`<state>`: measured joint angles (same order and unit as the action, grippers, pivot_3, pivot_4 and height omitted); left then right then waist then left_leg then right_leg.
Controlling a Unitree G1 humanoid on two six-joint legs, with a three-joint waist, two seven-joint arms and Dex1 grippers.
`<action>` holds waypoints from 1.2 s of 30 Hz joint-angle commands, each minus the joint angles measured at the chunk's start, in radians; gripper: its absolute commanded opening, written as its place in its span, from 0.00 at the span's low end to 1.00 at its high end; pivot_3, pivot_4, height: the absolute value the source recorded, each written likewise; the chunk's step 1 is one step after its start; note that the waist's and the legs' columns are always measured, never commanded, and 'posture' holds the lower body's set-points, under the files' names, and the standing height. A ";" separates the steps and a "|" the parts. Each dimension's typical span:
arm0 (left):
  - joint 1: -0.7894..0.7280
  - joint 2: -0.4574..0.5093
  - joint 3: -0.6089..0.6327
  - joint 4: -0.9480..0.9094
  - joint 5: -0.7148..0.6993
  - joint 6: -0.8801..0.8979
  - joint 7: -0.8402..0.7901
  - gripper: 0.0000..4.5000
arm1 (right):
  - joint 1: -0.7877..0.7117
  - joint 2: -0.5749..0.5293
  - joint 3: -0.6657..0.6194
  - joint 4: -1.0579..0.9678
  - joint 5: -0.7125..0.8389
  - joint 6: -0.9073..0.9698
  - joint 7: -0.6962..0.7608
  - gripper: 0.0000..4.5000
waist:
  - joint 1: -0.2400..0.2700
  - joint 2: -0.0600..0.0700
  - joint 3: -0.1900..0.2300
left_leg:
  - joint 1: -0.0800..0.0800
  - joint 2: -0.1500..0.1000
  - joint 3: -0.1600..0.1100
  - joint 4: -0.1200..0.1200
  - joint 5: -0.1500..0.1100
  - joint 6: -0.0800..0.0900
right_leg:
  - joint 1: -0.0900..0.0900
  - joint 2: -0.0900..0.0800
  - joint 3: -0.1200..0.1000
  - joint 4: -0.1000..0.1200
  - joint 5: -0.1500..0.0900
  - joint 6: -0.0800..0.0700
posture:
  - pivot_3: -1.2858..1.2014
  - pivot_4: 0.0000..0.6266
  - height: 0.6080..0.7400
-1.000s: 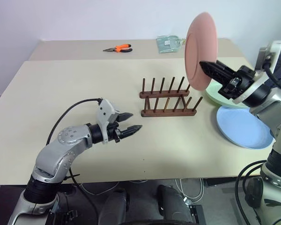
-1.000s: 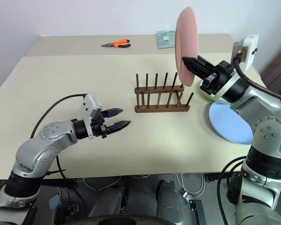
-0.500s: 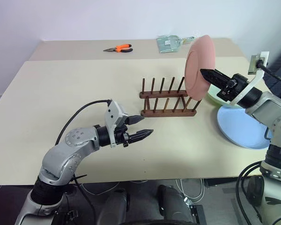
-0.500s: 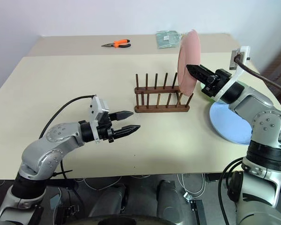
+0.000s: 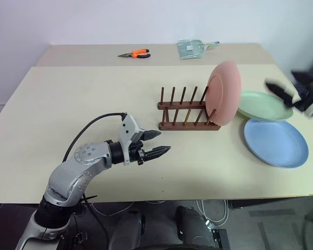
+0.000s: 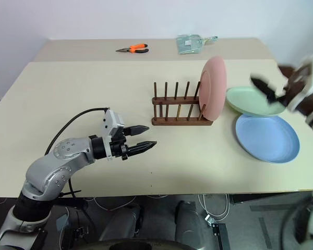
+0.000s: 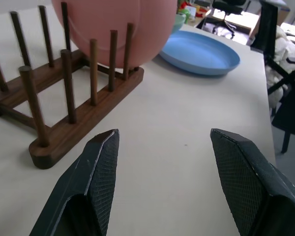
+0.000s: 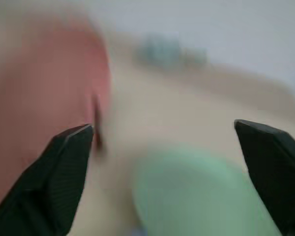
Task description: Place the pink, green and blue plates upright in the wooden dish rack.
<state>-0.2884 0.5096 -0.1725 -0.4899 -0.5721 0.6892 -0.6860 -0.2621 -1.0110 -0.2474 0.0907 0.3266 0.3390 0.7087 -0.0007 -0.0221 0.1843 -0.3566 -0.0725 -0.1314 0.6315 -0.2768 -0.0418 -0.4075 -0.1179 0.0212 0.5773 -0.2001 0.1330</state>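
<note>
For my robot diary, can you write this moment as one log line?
pink plate: upright in dish rack | green plate, blue plate: flat on table | both claws open

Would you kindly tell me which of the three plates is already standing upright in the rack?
The pink plate; the green plate and blue plate lie flat.

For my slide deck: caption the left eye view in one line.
Pink plate stands upright at the end of the wooden dish rack; green plate and blue plate lie flat on the table.
</note>
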 commanded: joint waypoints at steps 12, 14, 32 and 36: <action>-0.019 -0.003 -0.007 -0.038 0.035 -0.001 0.010 0.68 | -0.327 0.026 0.361 0.640 -0.568 -0.614 -0.123 0.59 | -0.009 0.002 0.001 | 0.000 0.000 0.000 0.000 0.000 0.000 | 0.000 0.000 0.001 0.000 0.002 -0.004 | 0.52 0.24 1.00; -0.013 -0.001 -0.005 -0.044 0.037 0.001 0.015 0.68 | -0.335 0.024 0.359 0.653 -0.574 -0.642 -0.119 0.36 | -0.008 0.002 0.001 | -0.001 0.000 -0.001 0.000 0.000 0.000 | 0.000 0.000 0.001 0.000 0.002 -0.003 | 0.52 0.24 1.00; -0.030 -0.003 0.022 0.015 0.036 -0.040 -0.027 0.68 | -0.395 0.239 -0.336 -0.357 0.995 0.333 -0.333 0.00 | -0.001 0.003 0.001 | -0.001 0.001 -0.005 0.000 0.000 0.001 | 0.001 0.001 0.000 0.000 0.002 -0.003 | 0.52 0.24 1.00; -0.011 0.015 0.069 0.046 0.046 -0.069 -0.031 0.68 | -0.420 0.353 -0.216 -0.442 1.197 0.384 -0.588 0.00 | -0.004 0.001 0.000 | 0.000 0.001 -0.004 0.000 0.000 0.001 | 0.001 0.000 0.001 0.000 0.001 -0.002 | 0.52 0.24 1.00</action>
<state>-0.3035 0.5132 -0.1443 -0.4394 -0.5314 0.6483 -0.7142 -0.6721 -0.6718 -0.4874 -0.3189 1.4526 0.7128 0.2056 -0.0047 -0.0211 0.1841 -0.3570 -0.0713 -0.1351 0.6321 -0.2773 -0.0406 -0.4067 -0.1175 0.0218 0.5777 -0.1993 0.1313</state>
